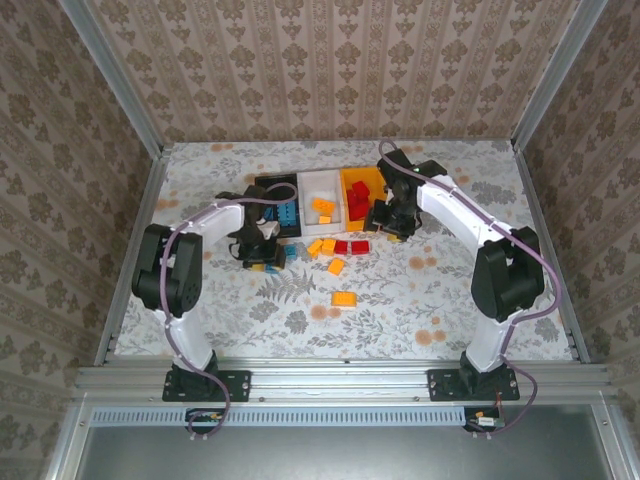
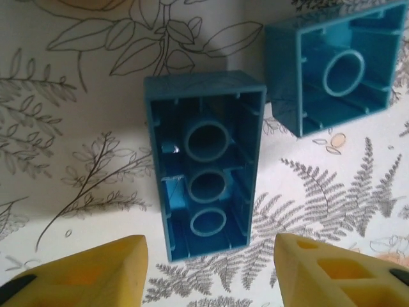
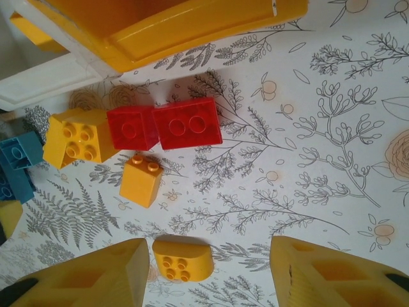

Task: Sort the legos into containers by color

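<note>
On the left of the flowered table (image 1: 420,290), the left gripper (image 2: 211,248) hung low, its yellow fingers (image 2: 96,272) spread apart and holding nothing. A long blue brick (image 2: 204,169) lay upside down beneath it, its hollow side up with three round tubes showing. The brick's near end reached in between the fingertips, with a clear gap on either side. Just beside its far corner lay a square blue brick (image 2: 335,67), also upside down; whether the two touched could not be told. Beyond them stood the three joined bins. The black bin (image 1: 272,180) held blue bricks (image 1: 287,213), the white bin (image 1: 320,184) held orange bricks (image 1: 323,208), and the orange-yellow bin (image 1: 364,177) held red bricks (image 1: 358,200). In front of the bins lay a loose row of legos: a pair of orange ones (image 1: 321,246), then two red ones (image 1: 360,246) side by side. Two single orange bricks lay nearer the arms, one (image 1: 336,266) just below the row and the other (image 1: 344,298) well apart from it. On the right, the right gripper (image 3: 209,249) hung by the near corner of the orange-yellow bin with its fingers likewise apart. The orange brick well apart from the row, a half-round one, sat on the table well below them and off to the left, so the jaws gripped nothing.
</note>
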